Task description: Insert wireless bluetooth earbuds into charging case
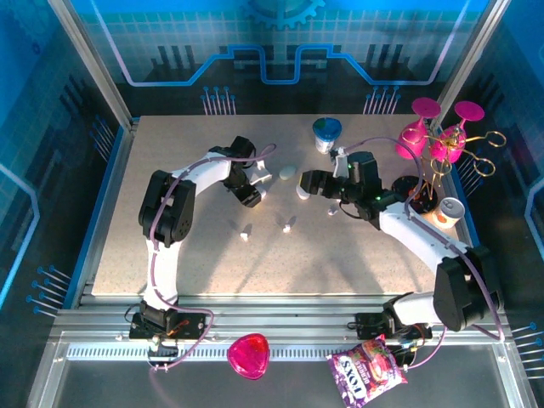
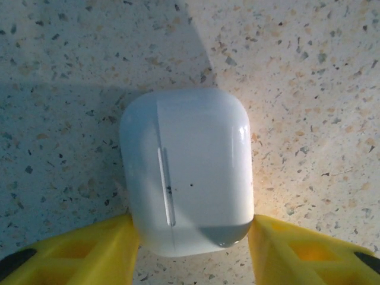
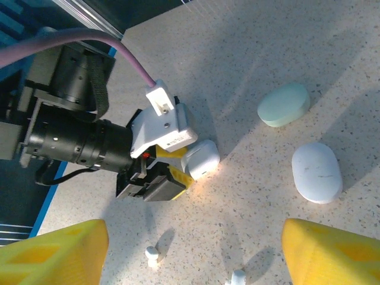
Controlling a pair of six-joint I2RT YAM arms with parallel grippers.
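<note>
While the right fingers (image 3: pixel 53 249) gape empty, the left fingers (image 2: pixel 77 252) clasp a white case (image 2: pixel 190 166).

A robot test cell in a lab: aluminium-profile frame (image 1: pixel 93 59), blue circuit-print wall panels (image 1: pixel 255 42), speckled worktable (image 1: pixel 195 263).
</note>
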